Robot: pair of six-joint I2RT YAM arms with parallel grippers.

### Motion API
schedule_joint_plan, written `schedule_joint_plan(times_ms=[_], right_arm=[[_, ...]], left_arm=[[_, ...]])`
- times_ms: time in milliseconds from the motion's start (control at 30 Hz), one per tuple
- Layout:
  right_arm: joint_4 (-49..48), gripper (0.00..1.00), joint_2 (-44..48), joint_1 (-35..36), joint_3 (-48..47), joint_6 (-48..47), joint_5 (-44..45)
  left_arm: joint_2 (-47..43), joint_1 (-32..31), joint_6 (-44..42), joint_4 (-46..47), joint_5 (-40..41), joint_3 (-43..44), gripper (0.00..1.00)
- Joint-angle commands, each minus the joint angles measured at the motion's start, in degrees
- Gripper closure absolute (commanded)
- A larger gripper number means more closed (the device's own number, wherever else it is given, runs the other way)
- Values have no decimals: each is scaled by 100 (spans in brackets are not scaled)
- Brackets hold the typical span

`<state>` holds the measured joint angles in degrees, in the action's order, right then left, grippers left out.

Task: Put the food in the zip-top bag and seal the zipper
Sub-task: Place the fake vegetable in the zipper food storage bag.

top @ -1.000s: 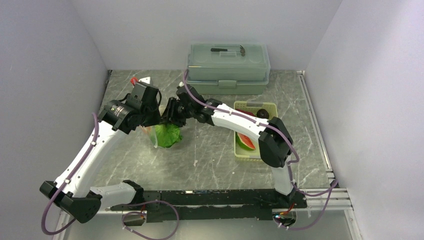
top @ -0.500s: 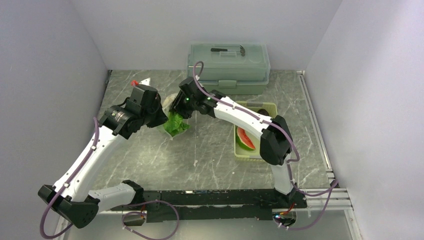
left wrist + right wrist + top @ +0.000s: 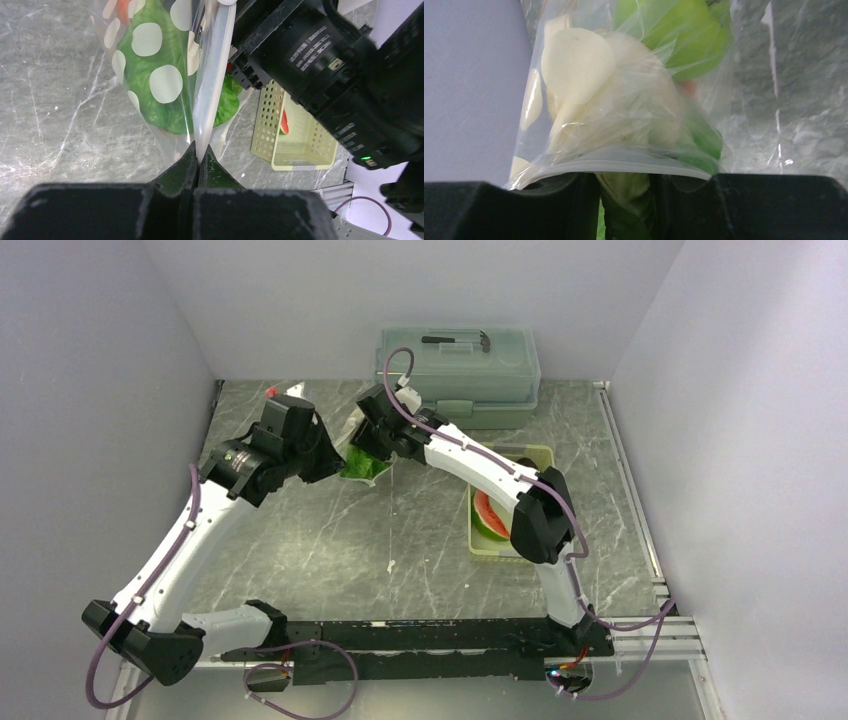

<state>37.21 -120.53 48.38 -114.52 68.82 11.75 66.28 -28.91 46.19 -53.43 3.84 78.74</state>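
Note:
The zip-top bag (image 3: 150,75), clear with white dots, hangs tilted between my two grippers, just above the table near the back. Green lettuce (image 3: 165,107) fills it, with an orange-red piece (image 3: 122,6) deeper in. My left gripper (image 3: 198,156) is shut on the bag's mouth edge with the zipper (image 3: 212,80). My right gripper (image 3: 624,182) is at the mouth, partly open around the lettuce; the zipper strip (image 3: 614,166) lies across its fingers. From above, the bag (image 3: 365,468) sits between the left gripper (image 3: 338,462) and the right gripper (image 3: 368,448).
A pale yellow perforated tray (image 3: 508,548) to the right holds a watermelon slice (image 3: 490,520). A lidded grey-green box (image 3: 457,365) stands against the back wall, just behind the right wrist. Walls close in on the left, back and right.
Both grippers have carried the bag with the lettuce away from the table's middle toward the back, close to the box. The bag still hangs above the table.

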Motion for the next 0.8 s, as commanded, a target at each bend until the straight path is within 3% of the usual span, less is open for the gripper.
schedule_joint_plan(times_ms=[0, 300, 367, 433, 500, 767], right_arm=[[-751, 100, 80, -585, 621, -553, 2180], [-1308, 100, 528, -490, 1418, -1045, 2511], [-1552, 91, 747, -439, 1684, -1263, 2430], [-1701, 70, 983, -406, 1911, -1397, 2268], [-1881, 59, 1232, -392, 2121, -1572, 2040], [-1634, 45, 1746, -382, 2142, -1944, 994]], left_arm=[[-217, -89, -23, -1020, -879, 1012, 100], [28, 28, -69, -1221, -1477, 2107, 100], [17, 50, -44, -1176, -1499, 2068, 100], [25, 75, -24, -1137, -1468, 1978, 100], [9, 100, -10, -1062, -1413, 1819, 100], [-3, 170, -5, -816, -1146, 1436, 100]])
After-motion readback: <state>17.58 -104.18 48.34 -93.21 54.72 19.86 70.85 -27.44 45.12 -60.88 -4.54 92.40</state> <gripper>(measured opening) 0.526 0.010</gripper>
